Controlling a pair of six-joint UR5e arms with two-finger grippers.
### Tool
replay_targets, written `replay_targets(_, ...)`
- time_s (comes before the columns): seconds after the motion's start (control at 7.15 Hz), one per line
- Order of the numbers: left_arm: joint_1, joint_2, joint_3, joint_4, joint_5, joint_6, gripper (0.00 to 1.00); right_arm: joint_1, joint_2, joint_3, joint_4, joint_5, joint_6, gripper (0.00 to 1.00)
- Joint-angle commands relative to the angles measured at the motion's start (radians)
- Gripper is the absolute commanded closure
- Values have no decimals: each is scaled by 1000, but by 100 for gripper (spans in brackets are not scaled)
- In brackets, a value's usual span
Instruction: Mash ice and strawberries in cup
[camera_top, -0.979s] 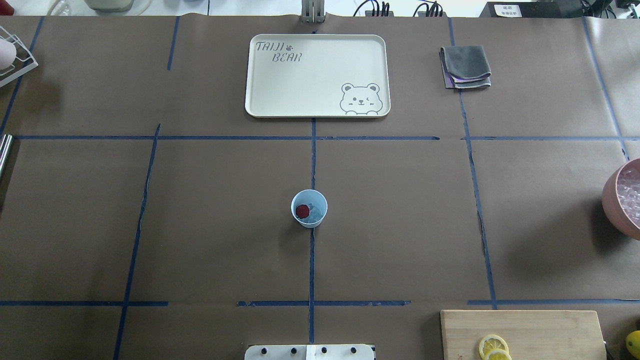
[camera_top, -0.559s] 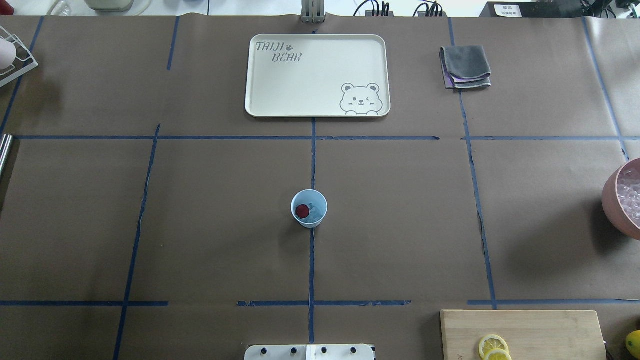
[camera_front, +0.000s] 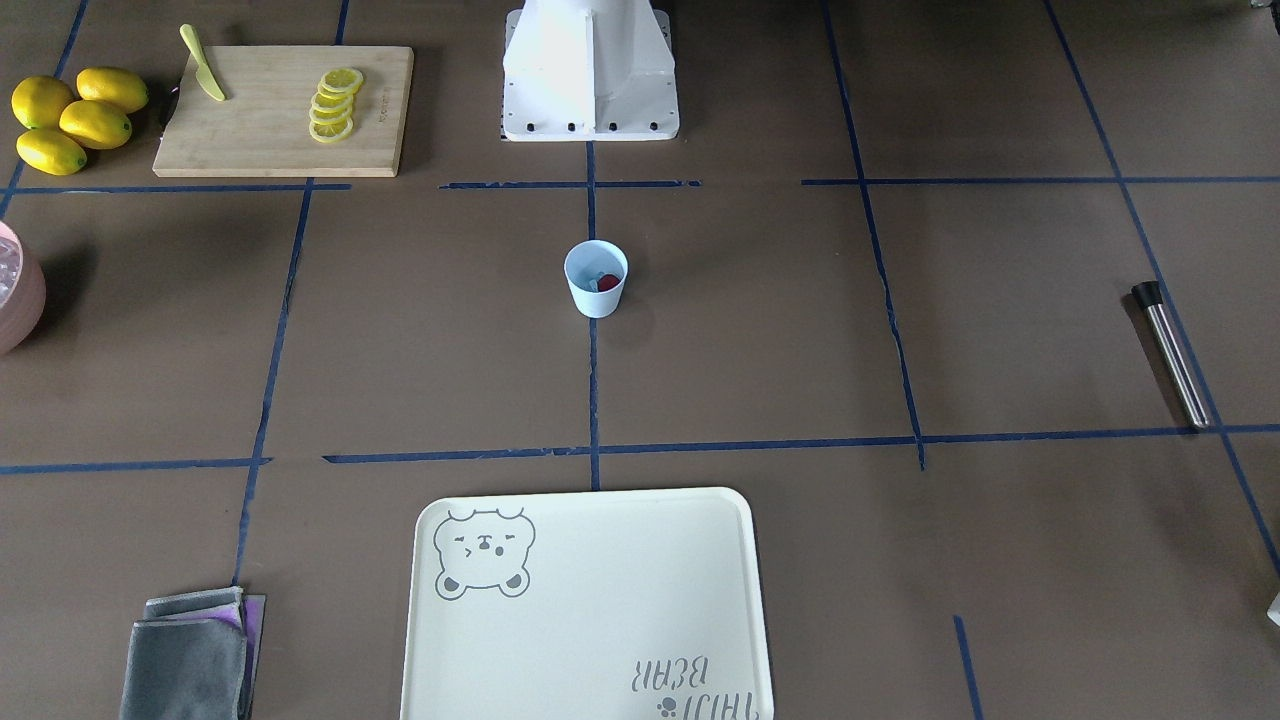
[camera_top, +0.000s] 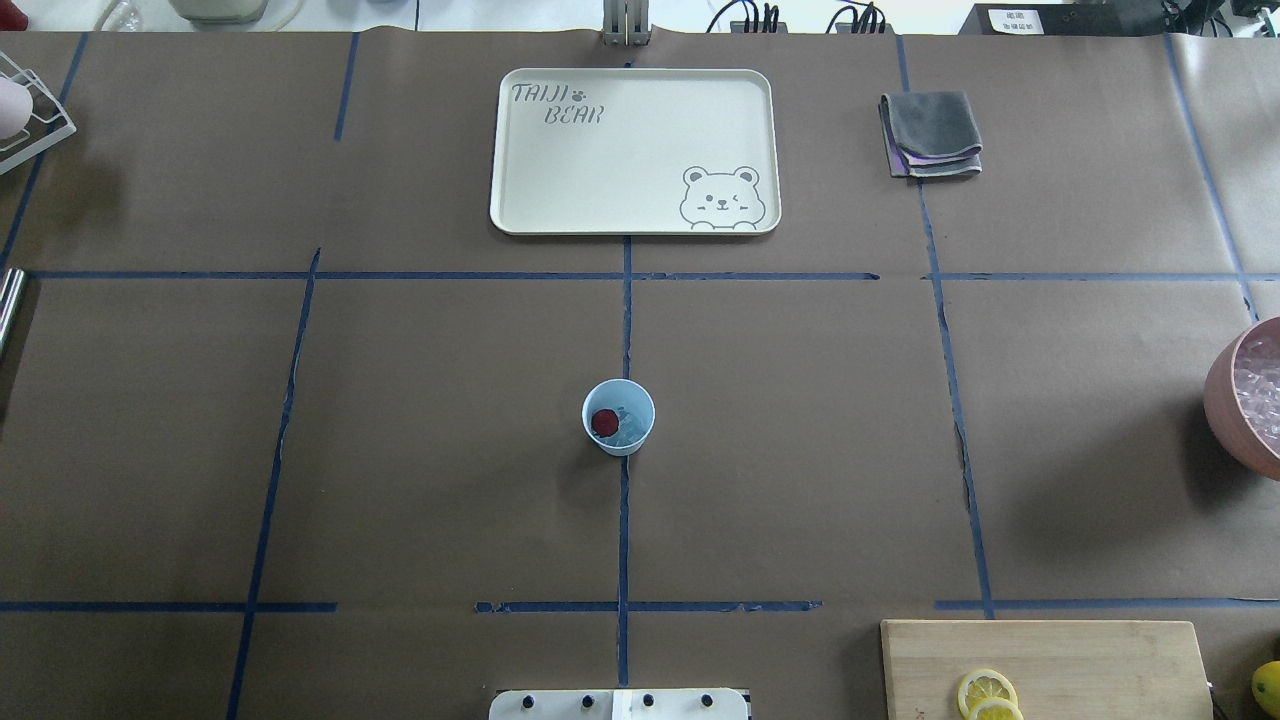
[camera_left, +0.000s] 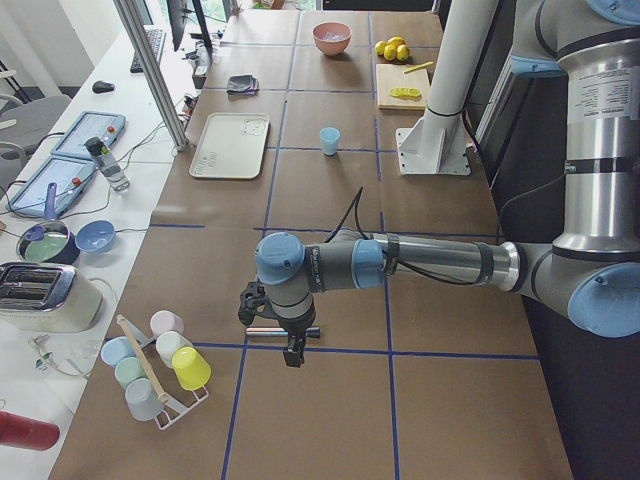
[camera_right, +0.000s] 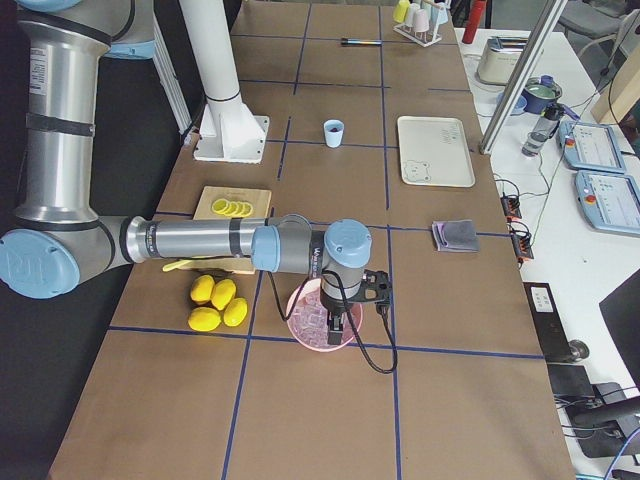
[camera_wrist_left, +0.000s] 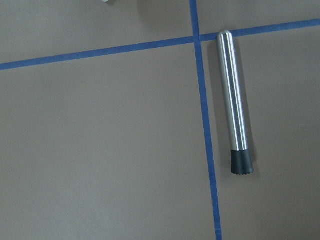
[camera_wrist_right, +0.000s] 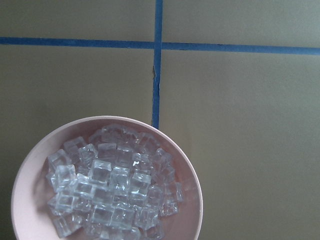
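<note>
1. The cup (camera_top: 619, 417) stands upright mid-bench (camera_top: 800, 450), holding the strawberry (camera_top: 604, 422) beside ice (camera_top: 630, 428).
2. Left hand (camera_left: 292, 355) hovers over a steel muddler (camera_wrist_left: 234, 105); I cannot tell its opening.
3. Right hand (camera_right: 336, 328) hangs over the pink bowl (camera_wrist_right: 190, 215); its opening is likewise unclear.

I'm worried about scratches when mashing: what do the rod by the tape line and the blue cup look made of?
The rod looks like brushed steel: silvery, with long straight highlights. Its end cap seems rubber or plastic: black, matte, toothed. The cup looks like plastic: even light blue, smooth, opaque. Looks alone cannot confirm.
</note>
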Motion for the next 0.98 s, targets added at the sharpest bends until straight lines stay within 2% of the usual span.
replay_targets(0.0,0,0,-4,0,-6,3,0,0,0,1,0,1,2,0)
replay_targets(0.84,0,0,-13,0,-6,3,0,-2,2,4,0,2,2,0)
